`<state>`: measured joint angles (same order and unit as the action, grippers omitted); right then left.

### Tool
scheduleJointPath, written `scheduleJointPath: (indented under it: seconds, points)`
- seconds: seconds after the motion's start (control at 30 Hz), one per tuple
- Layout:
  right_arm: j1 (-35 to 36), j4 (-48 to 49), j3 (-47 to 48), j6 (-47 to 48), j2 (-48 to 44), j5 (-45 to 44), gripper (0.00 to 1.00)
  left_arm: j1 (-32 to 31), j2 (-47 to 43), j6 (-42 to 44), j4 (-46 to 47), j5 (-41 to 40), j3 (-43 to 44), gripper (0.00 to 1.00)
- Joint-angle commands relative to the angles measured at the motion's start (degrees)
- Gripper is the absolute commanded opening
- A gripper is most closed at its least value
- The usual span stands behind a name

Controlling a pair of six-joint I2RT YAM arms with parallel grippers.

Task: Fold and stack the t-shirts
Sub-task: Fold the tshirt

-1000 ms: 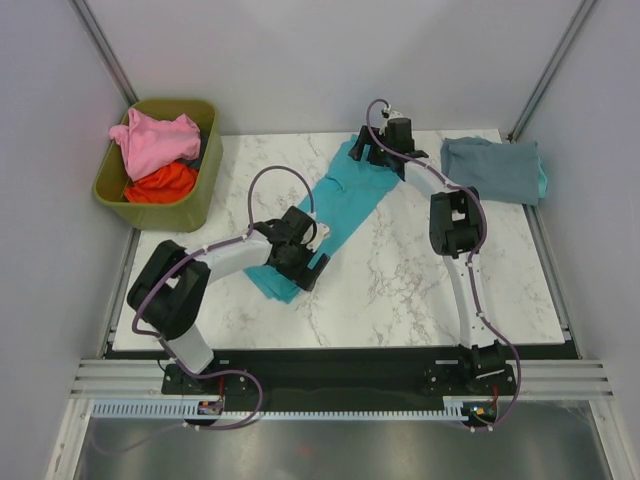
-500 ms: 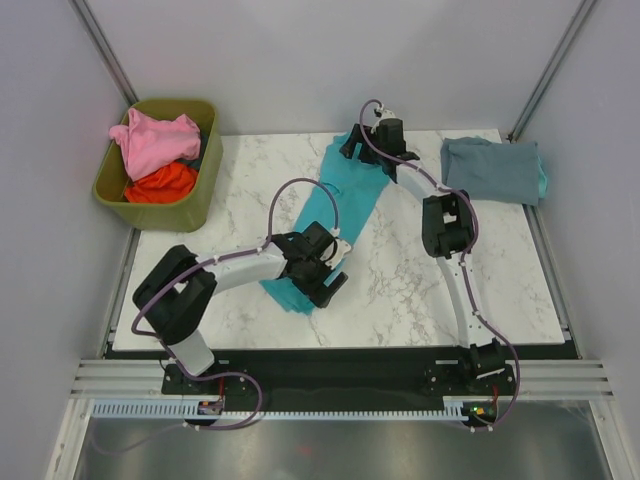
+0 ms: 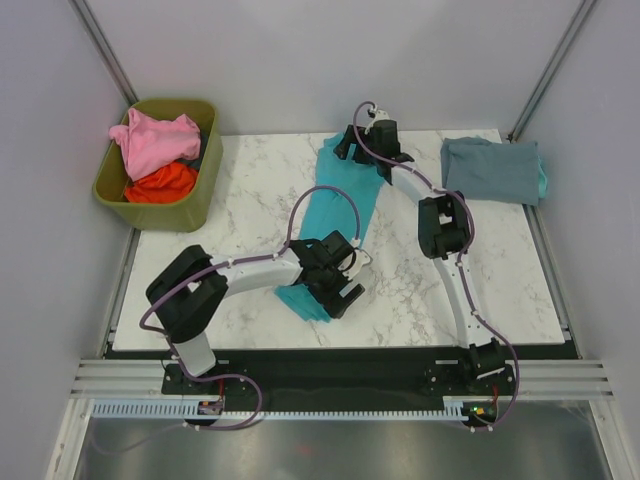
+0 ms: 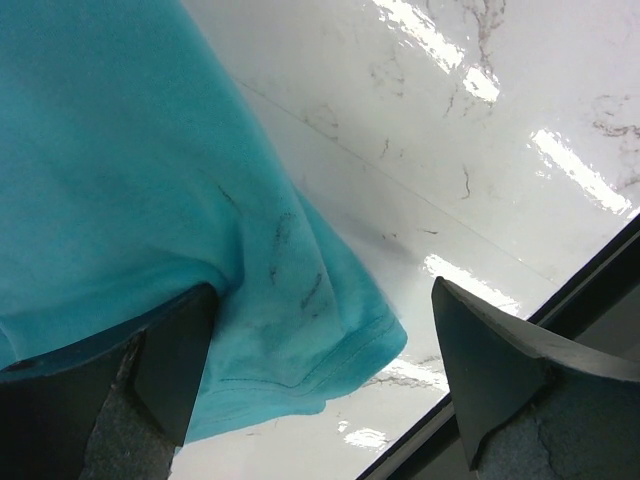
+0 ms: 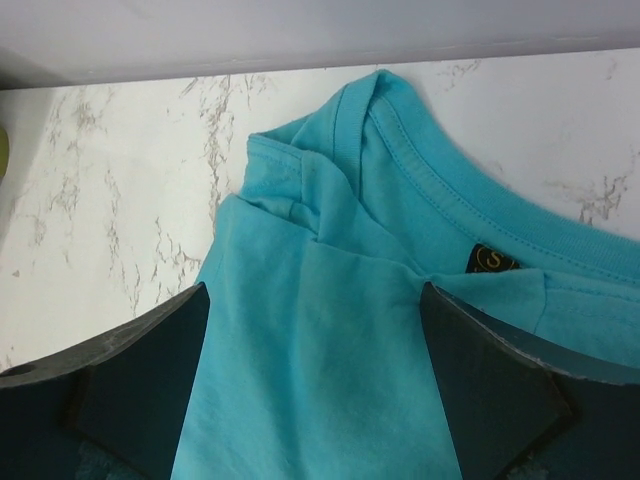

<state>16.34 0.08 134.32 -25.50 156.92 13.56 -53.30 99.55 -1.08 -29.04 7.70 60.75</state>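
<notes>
The bright teal t-shirt [image 3: 340,215] lies bunched in a long strip from the table's back to its front. My left gripper [image 3: 345,280] is over the strip's near end. In the left wrist view it [image 4: 322,290] is open, and the teal hem [image 4: 300,350] lies by its left finger. My right gripper [image 3: 360,150] is over the far end. It is open [image 5: 312,290] and straddles the cloth just below the collar [image 5: 470,210]. The dusty grey-blue t-shirt [image 3: 495,168] lies folded at the back right. The pink [image 3: 155,140] and orange-red [image 3: 160,183] t-shirts sit in the bin.
The olive-green bin [image 3: 200,195] stands on the table's back left corner. The marble table's front edge [image 3: 340,345] and a dark rail [image 4: 560,300] run close to my left gripper. Metal frame posts stand at both back corners.
My left gripper has moved right and nearer, and the shirt's near end has swung right with it. My right gripper has shifted left at the back. The strip now runs more front to back.
</notes>
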Motion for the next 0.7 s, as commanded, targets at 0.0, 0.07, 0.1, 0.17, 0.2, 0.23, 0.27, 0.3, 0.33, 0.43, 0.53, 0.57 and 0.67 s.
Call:
scheduleJointPath:
  seconds: [0.0,0.07,0.1,0.17,0.2,0.23,0.27,0.3,0.33,0.43,0.53,0.57,0.67]
  points:
    - [-0.8,0.0,-1.9,2.7,-7.3,1.1,0.95,-0.7,1.6,0.0,-2.8,0.6,1.9,0.97]
    - [-2.1,0.1,-4.8,3.3,-12.2,0.9,0.96,-0.6,0.8,0.6,-3.2,0.0,3.1,0.97]
    - [-2.6,-1.5,-5.9,3.3,-13.9,0.7,0.96,-0.6,0.5,0.9,-3.4,-0.4,3.4,0.98]
    - [-3.9,-2.4,-10.1,3.0,-18.9,1.5,0.96,-0.5,-0.7,0.9,-4.4,-1.0,4.1,0.98]
    - [-4.5,-3.0,-13.0,1.5,-20.2,2.7,0.96,-0.5,-1.1,2.3,-4.8,-1.1,4.1,0.98]
    - [-5.0,-4.3,-14.3,0.3,-22.3,3.9,0.95,-0.4,-2.0,2.6,-5.4,-1.2,4.0,0.99]
    - [-6.3,-4.9,-15.7,-1.1,-22.9,5.3,0.95,-0.4,-2.4,2.8,-5.9,-1.5,4.1,0.99]
    - [-7.2,-5.5,-19.1,-5.1,-23.3,6.6,0.94,-0.3,-2.9,2.8,-6.1,-1.7,4.1,0.99]
    - [-7.9,-5.9,-21.1,-6.7,-23.9,9.5,0.93,-0.4,-3.7,2.9,-6.4,-1.8,4.2,0.99]
    - [-10.4,-5.7,-27.8,-11.6,-23.6,12.4,0.87,-0.4,-4.6,4.1,-6.7,-2.5,4.5,0.99]
    - [-10.7,-5.9,-30.6,-11.3,-21.8,13.5,0.85,-0.3,-4.3,5.3,-6.7,-2.9,5.1,0.99]
    - [-10.8,-5.9,-30.8,-11.3,-21.3,13.9,0.85,-0.4,-3.8,5.2,-6.7,-2.7,5.1,0.99]
    - [-10.7,-5.7,-30.4,-12.0,-19.2,14.7,0.84,-0.3,-2.4,4.9,-6.7,-0.7,4.6,0.99]
